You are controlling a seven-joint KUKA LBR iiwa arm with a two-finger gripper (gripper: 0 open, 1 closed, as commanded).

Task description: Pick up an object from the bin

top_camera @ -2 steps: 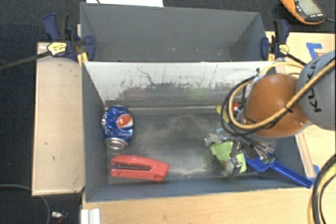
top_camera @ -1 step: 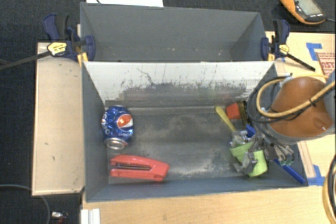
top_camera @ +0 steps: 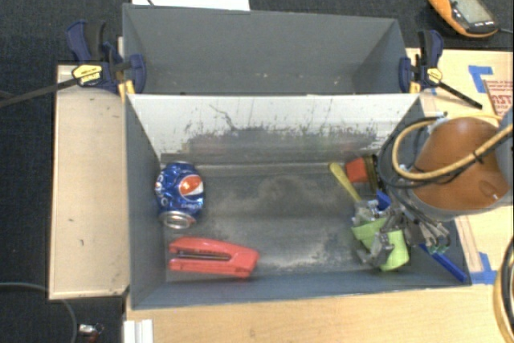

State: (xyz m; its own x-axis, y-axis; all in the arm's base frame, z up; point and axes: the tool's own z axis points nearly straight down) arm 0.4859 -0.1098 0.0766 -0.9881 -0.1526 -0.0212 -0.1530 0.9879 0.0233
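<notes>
end effector [top_camera: 390, 242] sits directly over the lime-green lump [top_camera: 368, 234], which lies far right of the red stapler [top_camera: 212, 257] at about the stapler's level, lump's long axis unclear, can't tell if clenched or released

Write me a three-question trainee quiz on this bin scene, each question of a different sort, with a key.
1. True or false: the red stapler lies at the right end of the bin, beside the gripper.
2. Which thing lies nearest the gripper? A) the blue soda can B) the green thing C) the red stapler
3. Fill in (left or right): the yellow stick lies toward the bin's ____ end in the camera view.

Key: 1 false, it lies at the front left, below the can; 2 B; 3 right.
</notes>
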